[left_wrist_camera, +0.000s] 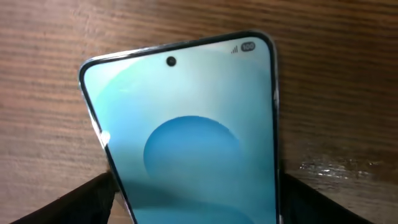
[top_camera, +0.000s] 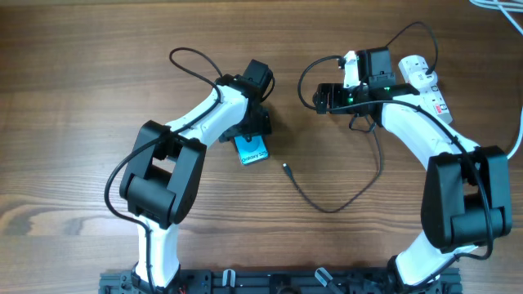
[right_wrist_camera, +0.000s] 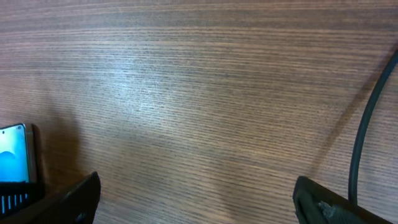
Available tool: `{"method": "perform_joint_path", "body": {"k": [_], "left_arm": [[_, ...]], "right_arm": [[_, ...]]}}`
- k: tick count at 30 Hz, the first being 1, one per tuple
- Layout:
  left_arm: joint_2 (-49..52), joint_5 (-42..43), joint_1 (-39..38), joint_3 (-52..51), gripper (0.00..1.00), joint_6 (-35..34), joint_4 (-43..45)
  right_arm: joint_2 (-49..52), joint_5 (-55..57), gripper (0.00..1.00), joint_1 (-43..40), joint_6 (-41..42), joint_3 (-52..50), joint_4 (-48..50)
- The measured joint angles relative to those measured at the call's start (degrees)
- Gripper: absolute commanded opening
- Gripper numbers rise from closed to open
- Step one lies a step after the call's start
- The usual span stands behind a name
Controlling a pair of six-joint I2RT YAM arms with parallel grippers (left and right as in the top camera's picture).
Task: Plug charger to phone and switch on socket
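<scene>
Left arm reaches in over the wooden table (top_camera: 73,98) toward centre. The left gripper (left_wrist_camera: 196,179) stands over the phone (left_wrist_camera: 186,124), one dark finger (left_wrist_camera: 81,202) at each long edge of the handset. The fingers sit close against the edges, but it cannot be told whether they press on it or merely straddle it. The phone lies flat on the table, screen up and lit teal-blue, just left of centre in the overhead view. To its right, apart from it, the connector tip of the charger (top_camera: 287,169) rests on bare wood, not plugged into the phone. The black cable runs from that tip in a loose curve toward the near edge, then climbs beneath the right arm, where its far end is hidden. The right gripper (right_wrist_camera: 196,182) points leftward above bare table with its fingers spread wide and nothing between them. The phone's edge shows at the far left of its view and a length of black cable at the right. The socket (top_camera: 421,80) lies at the far right behind that arm, red switch marks visible; switch position cannot be read. A thick white cord (top_camera: 498,8) crosses the top right corner.
</scene>
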Motion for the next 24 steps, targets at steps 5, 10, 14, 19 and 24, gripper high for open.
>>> {"method": "perform_joint_path", "body": {"k": [5, 10, 14, 19, 24], "left_arm": [[0.00, -0.24, 0.11, 0.00, 0.83, 5.68, 0.79], [0.00, -0.46, 1.53, -0.04, 0.79, 8.35, 1.73], [0.00, -0.48, 4.74, -0.15, 0.80, 9.11, 2.64], [0.00, 0.39, 7.41, -0.15, 0.82, 9.11, 2.14], [0.00, 0.39, 7.45, -0.15, 0.76, 8.04, 1.84]], "right_arm": [[0.00, 0.00, 0.99, 0.00, 0.00, 0.00, 0.20], [0.00, 0.00, 1.00, 0.00, 0.00, 0.00, 0.20], [0.00, 0.00, 1.00, 0.00, 0.00, -0.02, 0.20], [0.00, 0.00, 1.00, 0.00, 0.00, 0.00, 0.22], [0.00, 0.00, 1.00, 0.00, 0.00, 0.00, 0.22]]}}
